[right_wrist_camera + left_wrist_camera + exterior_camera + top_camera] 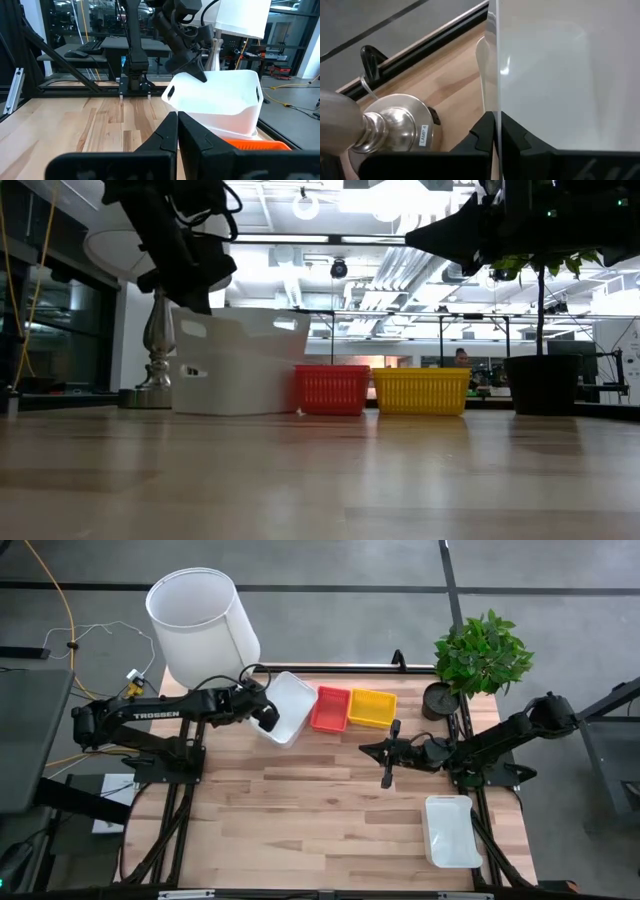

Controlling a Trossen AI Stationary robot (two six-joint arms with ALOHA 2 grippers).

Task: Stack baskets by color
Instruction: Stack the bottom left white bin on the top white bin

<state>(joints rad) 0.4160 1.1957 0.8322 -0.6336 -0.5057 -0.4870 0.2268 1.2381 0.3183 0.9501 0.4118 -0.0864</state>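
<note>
The left tool (268, 716) is clamped on the rim of a white basket (287, 707), its fingers (485, 132) pinching the thin wall, and the basket sits tilted with its held edge raised. In the low view this basket rests on top of another white one (235, 385), so the two overlap at the far side of the tabletop (300, 810). Just beside the white basket stands a red basket (331, 709), and touching that, farther from the white one, a yellow basket (372, 708). Behind the white basket, on the side away from the red one, stands a lamp with a white shade (203, 624) and a silver base (400, 125), crowding the left arm's approach. The right tool (387, 780) hangs with its fingers pressed together and holds nothing, near the yellow basket over bare wood. Another white basket (451, 830) lies well apart from the row, toward the near right corner. A potted plant (480, 655) stands just beyond the yellow basket.
</note>
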